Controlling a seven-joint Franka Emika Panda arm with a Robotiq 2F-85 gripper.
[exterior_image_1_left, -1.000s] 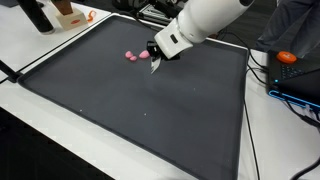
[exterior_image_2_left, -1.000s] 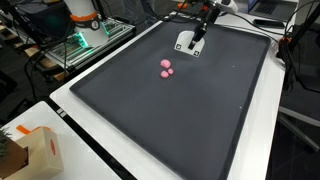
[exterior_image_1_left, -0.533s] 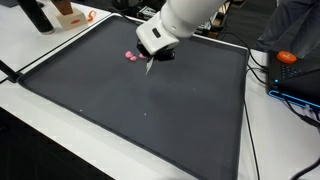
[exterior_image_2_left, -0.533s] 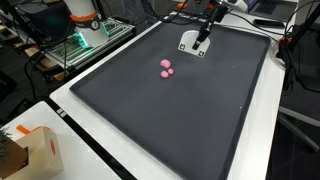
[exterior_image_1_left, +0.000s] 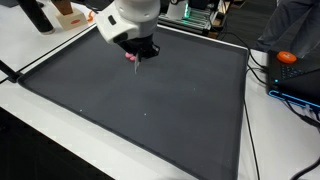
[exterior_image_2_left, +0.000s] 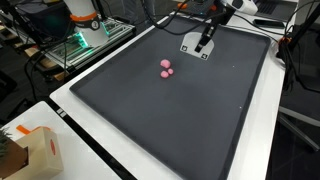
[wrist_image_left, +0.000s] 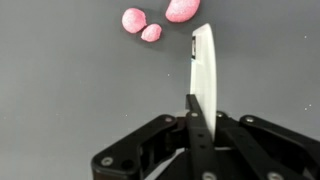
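Ext. view: the arm (exterior_image_1_left: 130, 20) leans over the black mat (exterior_image_1_left: 150, 120), with the gripper (exterior_image_1_left: 143, 50) pointing down near the mat's far edge. The pink lumps (exterior_image_1_left: 131, 57) lie on the mat just beside the gripper, partly hidden by it. Can't tell from here how the jaws stand or what they hold.

Ext. view: the gripper (exterior_image_2_left: 205, 40) is over the far part of the black mat (exterior_image_2_left: 170, 120), with a white flat piece (exterior_image_2_left: 190, 47) at its tip. The piece is low, on or just over the mat; can't tell which. The pink lumps (exterior_image_2_left: 166, 68) sit in a tight cluster nearer mat centre, apart from the piece. A cardboard box (exterior_image_2_left: 30, 150) stands off the mat at the near corner.

Wrist view: the gripper (wrist_image_left: 195, 102) has its fingers together, clamped on the white flat piece (wrist_image_left: 203, 65). The piece is seen edge-on and sticks out past the fingertips. 3 pink lumps (wrist_image_left: 134, 19) lie on the black mat (wrist_image_left: 60, 90). 2 are off to 1 side of the piece's far end. 1 is just beside that end & cut by the frame edge.
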